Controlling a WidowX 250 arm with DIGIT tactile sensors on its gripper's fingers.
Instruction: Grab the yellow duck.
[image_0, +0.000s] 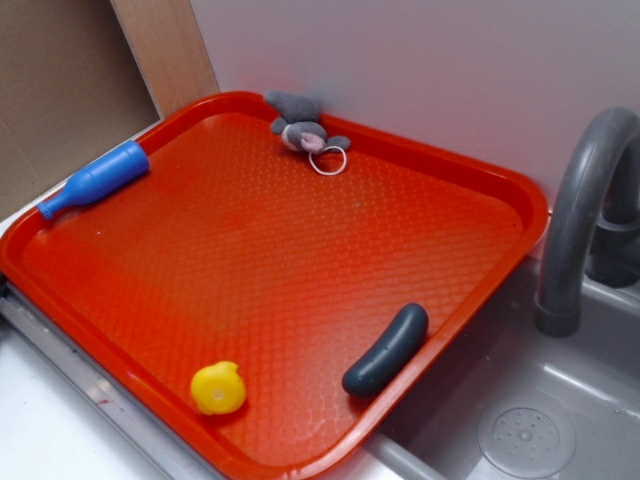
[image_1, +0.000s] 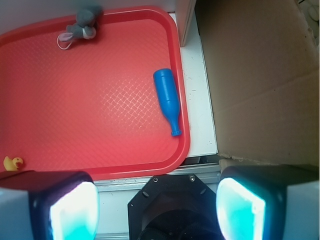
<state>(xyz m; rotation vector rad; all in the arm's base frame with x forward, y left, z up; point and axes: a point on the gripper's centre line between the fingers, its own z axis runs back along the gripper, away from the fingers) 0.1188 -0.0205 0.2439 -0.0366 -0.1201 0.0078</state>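
Observation:
The yellow duck (image_0: 218, 388) sits on the red tray (image_0: 260, 250) near its front edge. In the wrist view the duck (image_1: 13, 163) shows small at the far left, by the tray's (image_1: 100, 100) near rim. My gripper (image_1: 157, 207) is open and empty, its two pads wide apart, high above the counter just outside the tray's near edge. The duck lies far to the right of the gripper. The gripper is out of the exterior view.
A dark grey sausage (image_0: 386, 349) lies at the tray's right edge. A blue toy bottle (image_0: 95, 180) (image_1: 167, 100) lies by the left rim. A grey plush mouse (image_0: 303, 130) (image_1: 80, 27) sits at the back. A sink and grey faucet (image_0: 580, 215) are at right. Cardboard (image_1: 260, 75) stands beside the tray.

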